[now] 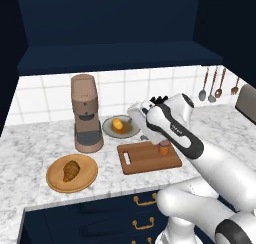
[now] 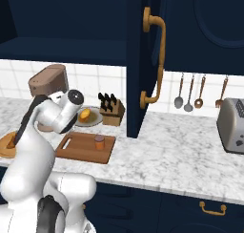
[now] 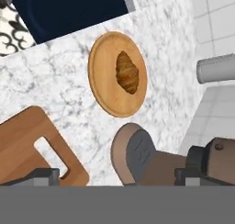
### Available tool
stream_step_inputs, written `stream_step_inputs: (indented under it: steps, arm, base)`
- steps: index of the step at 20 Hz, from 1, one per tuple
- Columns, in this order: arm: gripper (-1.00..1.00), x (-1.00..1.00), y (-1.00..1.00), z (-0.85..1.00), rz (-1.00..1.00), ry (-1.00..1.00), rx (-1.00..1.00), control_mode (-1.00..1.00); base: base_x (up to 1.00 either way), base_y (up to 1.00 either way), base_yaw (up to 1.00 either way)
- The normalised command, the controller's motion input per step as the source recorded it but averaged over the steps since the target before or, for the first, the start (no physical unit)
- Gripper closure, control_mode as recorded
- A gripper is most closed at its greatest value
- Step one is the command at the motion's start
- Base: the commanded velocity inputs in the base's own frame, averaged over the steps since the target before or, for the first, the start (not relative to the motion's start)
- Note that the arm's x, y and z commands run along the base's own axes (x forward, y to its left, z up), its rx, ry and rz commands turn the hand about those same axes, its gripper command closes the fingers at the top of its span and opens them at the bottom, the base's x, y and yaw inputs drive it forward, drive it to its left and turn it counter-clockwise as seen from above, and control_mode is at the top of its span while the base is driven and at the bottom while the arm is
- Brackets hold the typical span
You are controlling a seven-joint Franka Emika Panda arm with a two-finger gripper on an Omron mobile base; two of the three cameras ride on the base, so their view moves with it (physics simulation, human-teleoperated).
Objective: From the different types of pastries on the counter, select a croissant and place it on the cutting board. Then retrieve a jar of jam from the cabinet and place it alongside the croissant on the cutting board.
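Croissant [image 1: 71, 171]: on the round wooden plate [image 1: 55, 182], near left of the counter [image 1: 30, 153].
Jam jar [image 1: 163, 148]: already standing on the cutting board [image 1: 145, 160], right side.
Gripper [image 3: 117, 176]: jaws wide apart, holding nothing, to the right of the coffee machine [image 1: 86, 113].
Handling: light, flaky, crushable; pinch gently across its thick middle.

1. You will find no text, number, brand or sign that can be read in these pictures.
2. The jar [image 1: 163, 148] on the board [image 1: 145, 160] has plain sides, with no label you can read.
3. The coffee machine [image 1: 85, 111] shows you no brand name or marking.
4. The toaster [image 2: 232, 125] has some small dark controls on its front, but they are too small for you to read anything there.
5. The cabinet [image 2: 143, 60] and the drawers [image 1: 100, 213] carry only handles, no writing.
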Motion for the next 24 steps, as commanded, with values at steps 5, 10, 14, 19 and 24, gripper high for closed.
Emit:
stream_step_inputs:
  steps: [5,10,14,19,24]
  arm:
    - [-1.00,-0.13,0.37,0.55,0.07,0.17,-0.24,-1.00]
    - [-1.00,-0.11,0.55,0.68,0.06,0.25,-0.22,-1.00]
    - [-1.00,-0.59,0.52,0.11,0.14,-0.01,-0.23,-1.00]
    - [-1.00,-0.61,0.29,-0.02,0.10,-0.16,-0.20,-1.00]
    - [-1.00,0.32,0.08,-0.03,0.06,0.04,-0.03,-1.00]
  base:
    - [0.00,0.00,0.00]
    - [0.00,0.00,0.00]
    - [0.00,0.00,0.00]
    - [0.00,0.00,0.00]
    - [0.00,0.00,0.00]
